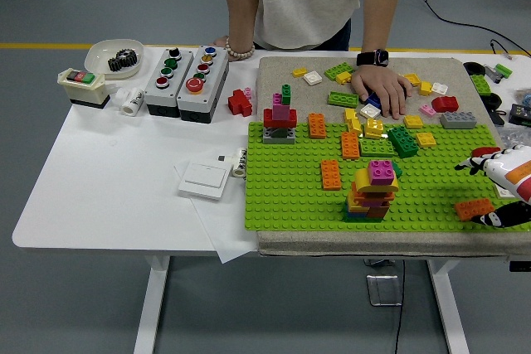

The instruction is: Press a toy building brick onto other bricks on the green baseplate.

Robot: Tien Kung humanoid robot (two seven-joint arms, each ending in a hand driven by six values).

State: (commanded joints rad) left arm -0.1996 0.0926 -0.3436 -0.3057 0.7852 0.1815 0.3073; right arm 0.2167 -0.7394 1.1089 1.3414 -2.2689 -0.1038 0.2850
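The green baseplate (pixel 282 196) lies on a beige mat. Near its middle stands a stack of yellow, orange and red bricks (pixel 372 191) topped by a magenta brick. A second small stack (pixel 280 118) stands at the back left corner. A flat orange brick (pixel 473 208) lies on the plate's front right. My right hand (pixel 483 190) reaches in from the right edge, fingers spread above and below that brick, holding nothing. A person's hand (pixel 382 89) rests on the loose bricks behind the plate.
Single orange bricks (pixel 330 175) and a dark green brick (pixel 404 142) sit on the plate. Left of the mat are two button boxes (pixel 186 75), a white bowl with a gear (pixel 114 58), a white switch plate (pixel 204 178) and a red brick (pixel 240 103).
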